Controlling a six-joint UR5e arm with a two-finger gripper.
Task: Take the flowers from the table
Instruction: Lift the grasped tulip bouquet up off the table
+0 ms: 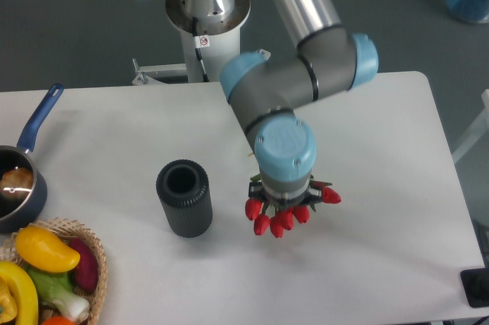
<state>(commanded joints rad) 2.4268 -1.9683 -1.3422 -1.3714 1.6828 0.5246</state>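
**Tulips under the wrist, right of the black cylinder**

The table (114, 122) is the largest thing in view, a white top with rounded corners that fills most of the picture. The landmark on it is the black ribbed cylinder (184, 197), which stands upright with its open mouth facing up, left of the table's middle.

The UR5e arm (306, 73) comes down from its white base (205, 15), which stands behind the table's far edge, up and to the right of the cylinder. The arm's silver tube runs to grey joints with light blue caps, and the last blue cap sits to the right of the cylinder, facing the camera.

The gripper (284, 206) hangs straight under that cap and is partly hidden by it. How far the jaws are open cannot be told, but they clasp the tulips.

The flowers (281, 220) show as a fan of red tulip heads poking out from beneath the wrist, to the right of the cylinder and well apart from it. A bit of green shows at the wrist's left edge. The stems are hidden.

Far left of the cylinder, at the table's edge, sits a blue-handled saucepan (19, 180). Below it, in the near left corner, a wicker basket (95, 252) holds yellow, red and green vegetables (46, 268).
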